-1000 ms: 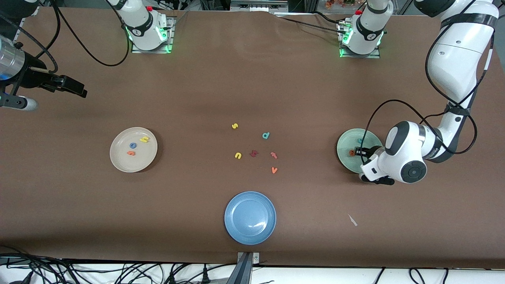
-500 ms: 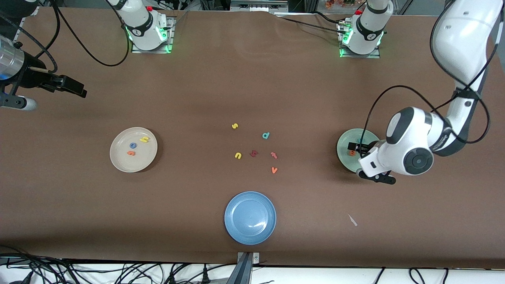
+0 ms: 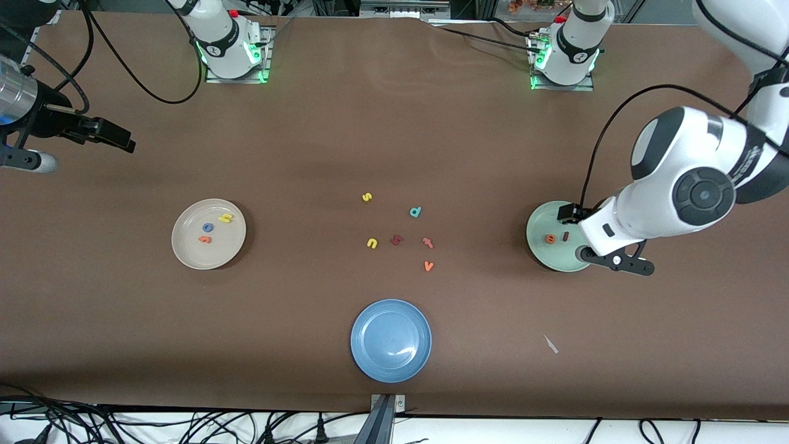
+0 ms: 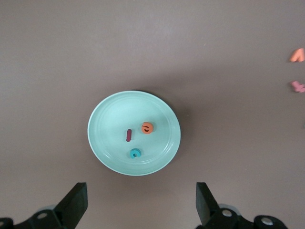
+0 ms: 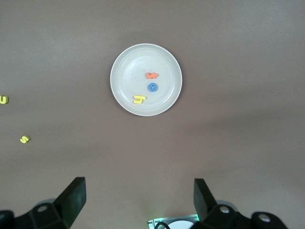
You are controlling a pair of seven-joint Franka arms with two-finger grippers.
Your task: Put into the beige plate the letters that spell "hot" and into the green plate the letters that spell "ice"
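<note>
Green plate [image 4: 107, 151] with i, c, e below open, empty left jaws.

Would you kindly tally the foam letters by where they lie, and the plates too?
Letters in the beige plate: 3 (yellow h, blue o, orange t)
Letters in the green plate: 3 (dark red i, teal c, orange e)
Letters loose on the table: 6
Plates: 3, counting the blue plate
Total: 12 letters, 3 plates

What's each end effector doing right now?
Left end effector: open, empty, above the green plate.
Right end effector: open, empty, waiting.
</note>
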